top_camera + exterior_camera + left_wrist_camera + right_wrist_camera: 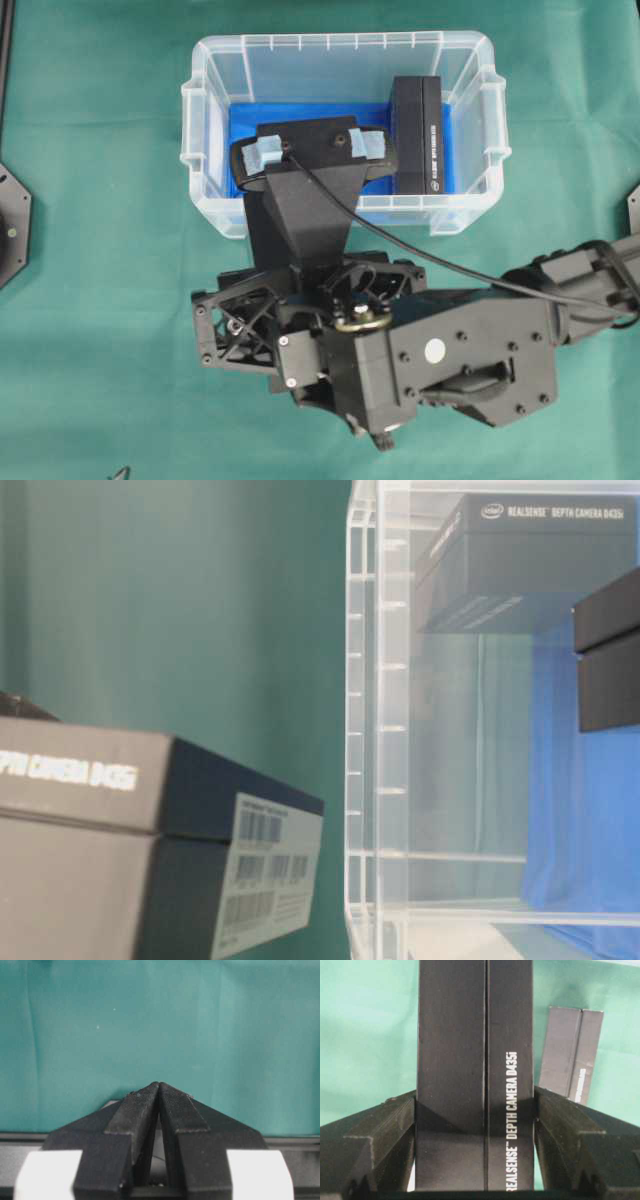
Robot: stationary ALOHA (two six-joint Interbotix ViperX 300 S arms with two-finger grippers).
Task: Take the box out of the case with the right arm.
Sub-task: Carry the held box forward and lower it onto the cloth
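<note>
My right gripper (475,1095) is shut on a black box (470,1035) printed "REALSENSE DEPTH CAMERA D435i". Its fingers press the box's two long sides, and green cloth shows behind it. In the overhead view the right arm (450,350) reaches in from the right, and its wrist hangs just in front of the case (215,90), hiding the held box. The case is clear plastic with a blue bottom. Another black box (417,135) lies inside it at the right. My left gripper (159,1084) is shut with nothing in it, facing green cloth.
A second black box (570,1052) lies on the cloth to the right of the held one. At table level a black box with barcode labels (150,850) looms at lower left, outside the case wall (365,730). The wrist camera mount (310,150) overhangs the case.
</note>
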